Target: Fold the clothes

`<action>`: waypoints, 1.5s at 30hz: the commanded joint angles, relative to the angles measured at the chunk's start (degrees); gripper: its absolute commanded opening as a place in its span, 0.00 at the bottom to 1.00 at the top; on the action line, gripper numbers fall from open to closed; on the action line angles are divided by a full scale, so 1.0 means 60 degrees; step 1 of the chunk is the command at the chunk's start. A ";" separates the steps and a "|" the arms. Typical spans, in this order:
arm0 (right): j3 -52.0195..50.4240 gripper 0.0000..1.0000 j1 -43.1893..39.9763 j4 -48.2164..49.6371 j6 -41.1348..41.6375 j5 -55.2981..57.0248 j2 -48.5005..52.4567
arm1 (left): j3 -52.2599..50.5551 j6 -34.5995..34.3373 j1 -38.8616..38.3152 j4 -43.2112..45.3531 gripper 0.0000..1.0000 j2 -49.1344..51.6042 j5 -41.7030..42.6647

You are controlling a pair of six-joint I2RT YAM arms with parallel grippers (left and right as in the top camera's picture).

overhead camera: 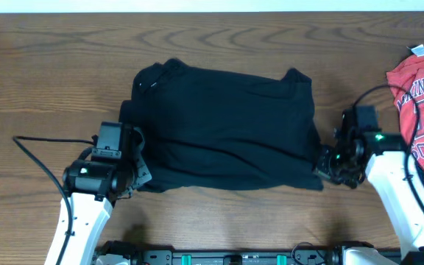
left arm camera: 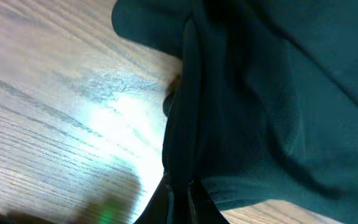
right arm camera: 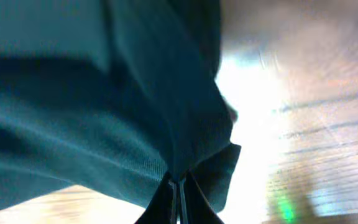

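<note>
The black T-shirt [overhead camera: 223,125] lies folded into a wide rectangle in the middle of the wooden table. My left gripper [overhead camera: 140,163] is shut on its lower left edge; in the left wrist view the dark fabric [left arm camera: 260,99] runs down into the pinched left gripper [left arm camera: 180,202]. At the shirt's lower right corner, my right gripper [overhead camera: 322,160] is also shut on the cloth. The right wrist view shows the cloth [right arm camera: 104,106] gathered into the right gripper [right arm camera: 178,196], lifted slightly off the table.
A red T-shirt with white lettering [overhead camera: 422,103] lies at the right edge of the table, partly under the right arm [overhead camera: 400,191]. Bare wooden table [overhead camera: 43,81] surrounds the black shirt. Black cables run from both arms.
</note>
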 commanded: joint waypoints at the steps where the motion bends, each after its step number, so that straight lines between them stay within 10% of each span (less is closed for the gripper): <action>1: -0.0805 0.01 0.0058 0.0484 0.0350 0.0229 -0.0076 | -0.0364 0.0160 0.0040 0.0346 0.06 -0.0015 -0.0022; 18: -0.0794 0.03 0.0044 0.1800 0.0175 0.0372 -0.0076 | -0.0627 0.0306 0.0040 0.0685 0.06 0.0164 -0.0018; 22: -0.0557 0.21 -0.0080 0.2637 -0.0171 0.0313 -0.0076 | -0.0627 0.0310 0.0040 0.0696 0.06 0.0164 -0.0022; 25: -0.0219 0.52 -0.0186 0.3078 -0.0204 0.0098 -0.0076 | -0.0627 0.0310 0.0040 0.0696 0.06 0.0164 -0.0022; 26: -0.0098 0.51 -0.0211 0.3107 -0.0204 -0.0011 -0.0076 | -0.0627 0.0310 0.0040 0.0692 0.06 0.0164 -0.0022; 28: 0.0055 0.07 -0.0208 0.3104 -0.0208 -0.0062 -0.0076 | -0.0627 0.0306 0.0040 0.0692 0.06 0.0164 -0.0022; 29: 0.0066 0.01 -0.0208 0.3122 -0.0208 -0.0062 -0.0076 | -0.0627 0.0310 0.0040 0.0692 0.06 0.0164 -0.0022; 33: 0.0062 0.49 -0.0200 0.2976 -0.0444 -0.0124 0.0193 | -0.0627 0.0310 0.0040 0.0692 0.06 0.0164 -0.0025; 45: 0.0058 0.42 -0.0142 0.5588 -0.0761 -0.1585 0.3231 | -0.0634 0.0306 0.0040 0.0678 0.06 0.0164 -0.0025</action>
